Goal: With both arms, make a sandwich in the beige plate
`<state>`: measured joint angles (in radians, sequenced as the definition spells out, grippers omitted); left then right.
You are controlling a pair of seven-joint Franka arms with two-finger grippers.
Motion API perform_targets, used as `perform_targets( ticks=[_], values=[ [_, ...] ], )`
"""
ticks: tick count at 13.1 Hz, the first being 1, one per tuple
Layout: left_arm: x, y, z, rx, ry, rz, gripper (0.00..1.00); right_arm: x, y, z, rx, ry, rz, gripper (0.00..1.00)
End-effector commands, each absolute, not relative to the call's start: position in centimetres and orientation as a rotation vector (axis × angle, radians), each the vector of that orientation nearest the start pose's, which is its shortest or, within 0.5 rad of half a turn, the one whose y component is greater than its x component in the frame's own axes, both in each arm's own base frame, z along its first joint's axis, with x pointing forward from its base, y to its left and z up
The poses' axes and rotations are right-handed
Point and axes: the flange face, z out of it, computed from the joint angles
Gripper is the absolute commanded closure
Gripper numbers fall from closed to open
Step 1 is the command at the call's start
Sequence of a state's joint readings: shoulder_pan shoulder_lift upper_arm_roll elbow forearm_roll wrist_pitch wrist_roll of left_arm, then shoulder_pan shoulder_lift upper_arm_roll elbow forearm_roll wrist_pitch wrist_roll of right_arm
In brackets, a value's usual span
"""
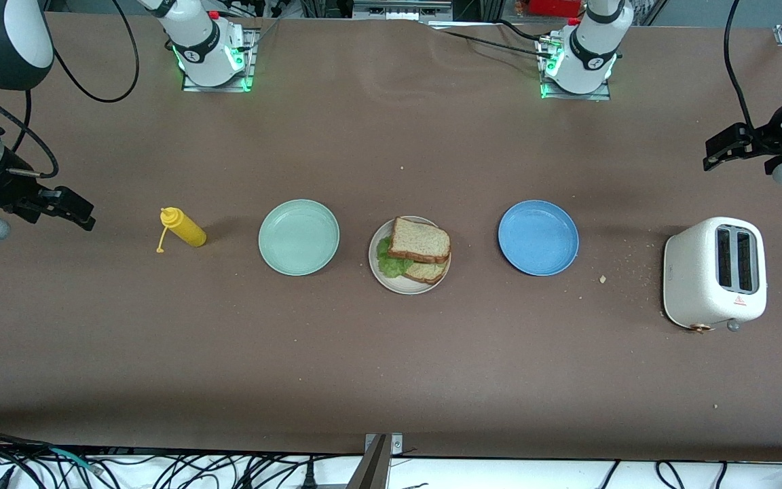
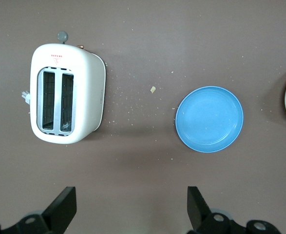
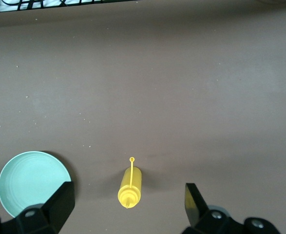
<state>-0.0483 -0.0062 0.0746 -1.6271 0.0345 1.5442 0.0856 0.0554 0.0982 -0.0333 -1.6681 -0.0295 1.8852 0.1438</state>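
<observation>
The sandwich [image 1: 418, 250] sits on the beige plate [image 1: 381, 272] at the middle of the table [image 1: 391, 367]: one bread slice lies on top of another, slightly offset, with lettuce [image 1: 389, 261] sticking out between them toward the right arm's end. The mint plate [image 1: 299, 237] lies beside it toward the right arm's end, and the blue plate [image 1: 538, 238] lies beside it toward the left arm's end; both hold nothing. A yellow bottle [image 1: 185, 228] lies on its side between the mint plate and the table's edge at the right arm's end, its cap strap trailing loose. A white toaster [image 1: 715, 273] stands near the table's edge at the left arm's end, with crumbs [image 1: 603, 278] scattered between it and the blue plate. The left gripper [image 1: 727, 151] hangs above the table over that end, jaws wide and holding nothing. The right gripper [image 1: 72, 209] hangs over the table's other end near the bottle, jaws wide too and holding nothing.
</observation>
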Motion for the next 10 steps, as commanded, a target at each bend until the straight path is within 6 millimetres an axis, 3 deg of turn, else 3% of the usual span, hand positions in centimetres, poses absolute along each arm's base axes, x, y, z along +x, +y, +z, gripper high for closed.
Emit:
perform_targets(
  ticks=[1,10],
  values=[
    [54.49,1.51,60.34,-3.121,0.115,0.134,0.00,60.11,1.44,55.65,-3.167,0.162,-0.220,0.00],
    [54.49,1.17,59.89,-3.120,0.125,0.150,0.00,60.15,1.36,55.70,-3.165,0.160,-0.227,0.00]
  ],
)
